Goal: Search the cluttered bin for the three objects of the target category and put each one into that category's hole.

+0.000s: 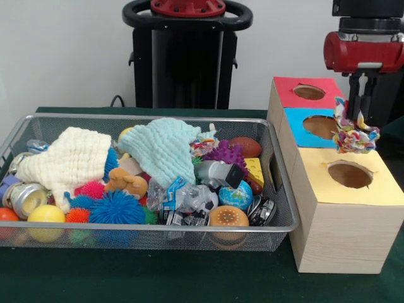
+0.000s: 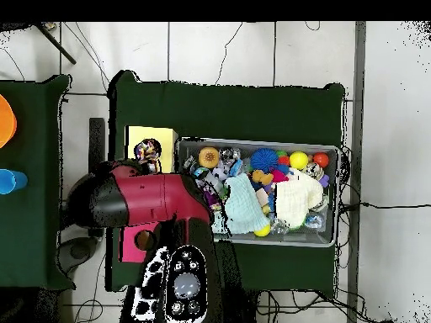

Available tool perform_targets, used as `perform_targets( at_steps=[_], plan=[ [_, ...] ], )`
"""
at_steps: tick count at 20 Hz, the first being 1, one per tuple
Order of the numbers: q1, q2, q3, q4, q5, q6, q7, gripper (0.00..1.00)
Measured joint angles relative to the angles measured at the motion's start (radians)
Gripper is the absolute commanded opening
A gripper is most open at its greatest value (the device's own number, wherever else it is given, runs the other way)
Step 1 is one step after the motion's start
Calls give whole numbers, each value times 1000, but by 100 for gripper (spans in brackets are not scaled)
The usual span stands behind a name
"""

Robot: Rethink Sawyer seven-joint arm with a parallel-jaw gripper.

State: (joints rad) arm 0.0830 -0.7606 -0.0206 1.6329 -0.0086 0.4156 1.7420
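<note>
Inside the wire bin [image 1: 281, 208]: two knitted cloths, one cream [image 1: 69, 161] and one pale blue [image 1: 165, 148]; two blue spiky balls [image 1: 117, 208]; one yellow ball [image 1: 45, 214]. Beside the bin, one wooden box [image 1: 341, 233] with three holes [image 1: 350, 175].

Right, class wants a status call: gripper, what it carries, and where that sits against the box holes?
Gripper shut on multicoloured rag toy. Toy hangs over box, above yellow hole. Nothing blocking that hole.
</note>
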Motion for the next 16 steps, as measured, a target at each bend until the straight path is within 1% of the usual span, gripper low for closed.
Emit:
perform_targets(
  at_steps=[16],
  plan=[
    [3, 30, -5, 1, -3, -65, 0, 0]
  ],
)
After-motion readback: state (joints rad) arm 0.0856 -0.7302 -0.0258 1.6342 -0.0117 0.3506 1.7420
